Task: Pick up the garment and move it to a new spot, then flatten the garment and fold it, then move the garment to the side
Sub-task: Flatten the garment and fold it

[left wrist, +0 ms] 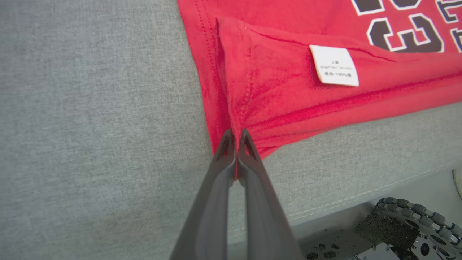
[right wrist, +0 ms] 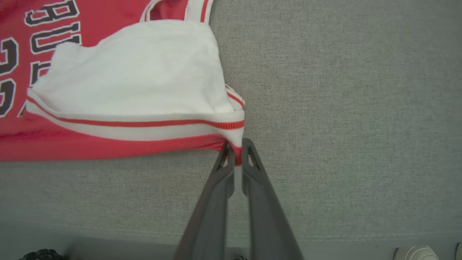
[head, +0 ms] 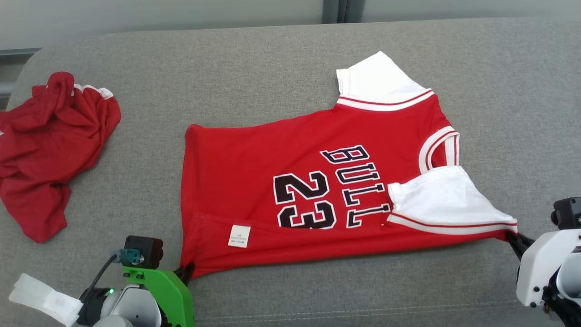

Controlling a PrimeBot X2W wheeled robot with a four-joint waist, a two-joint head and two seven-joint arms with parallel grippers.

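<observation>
The garment (head: 281, 181) is a red jersey with white sleeves and black "BULLS 23" lettering, lying sideways on the grey cushion, its near long edge folded over so a white care label (head: 239, 236) faces up. My left gripper (head: 187, 272) is shut on the garment's near hem corner (left wrist: 234, 144). At the other end my right gripper (head: 513, 238) is shut on the near shoulder corner (right wrist: 235, 148), just below the white sleeve (right wrist: 137, 68). The near edge runs taut between the two grips.
A second red garment (head: 50, 150) lies crumpled at the cushion's far left. The grey cushion (head: 272, 59) has bare fabric behind and to the right of the jersey. Its front seam (left wrist: 361, 198) runs close below my grippers, with the robot's wheeled base (left wrist: 415, 220) beneath.
</observation>
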